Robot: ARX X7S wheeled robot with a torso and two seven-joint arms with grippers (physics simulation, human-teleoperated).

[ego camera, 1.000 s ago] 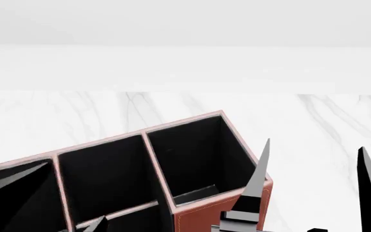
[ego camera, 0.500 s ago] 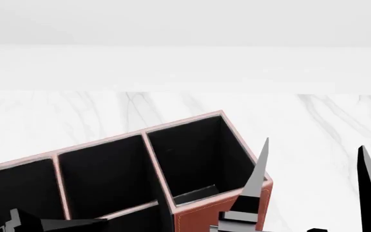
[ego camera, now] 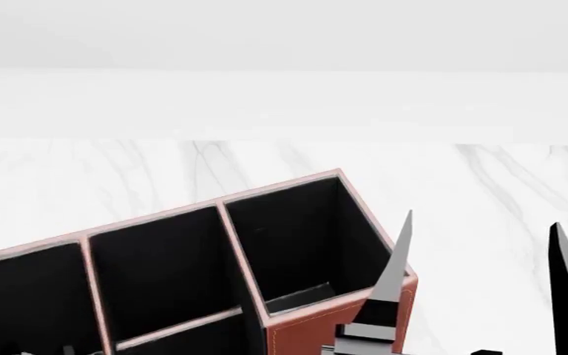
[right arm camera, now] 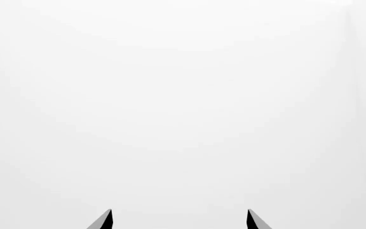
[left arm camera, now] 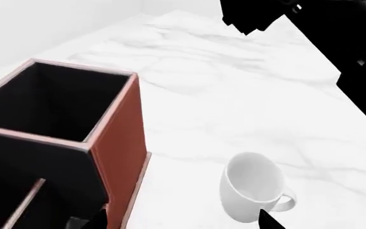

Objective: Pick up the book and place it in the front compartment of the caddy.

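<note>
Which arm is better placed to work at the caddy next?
Probably left: the left gripper is open by the caddy, its camera facing it and the mug. The right gripper is open beside the caddy, its camera seeing only white.

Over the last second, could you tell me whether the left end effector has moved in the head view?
Yes. Measured against the unmoved caddy, it dropped down and back, from over the leftmost compartment to almost out of the frame's bottom edge.

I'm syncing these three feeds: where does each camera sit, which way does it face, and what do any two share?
Head view: on the head, looking forward and down at the caddy on the marble table; right gripper shows, fingers apart.
Left wrist view: near the left gripper, facing caddy and mug.
Right wrist view: faces blank white; right gripper.
Head and left wrist share the caddy.
</note>
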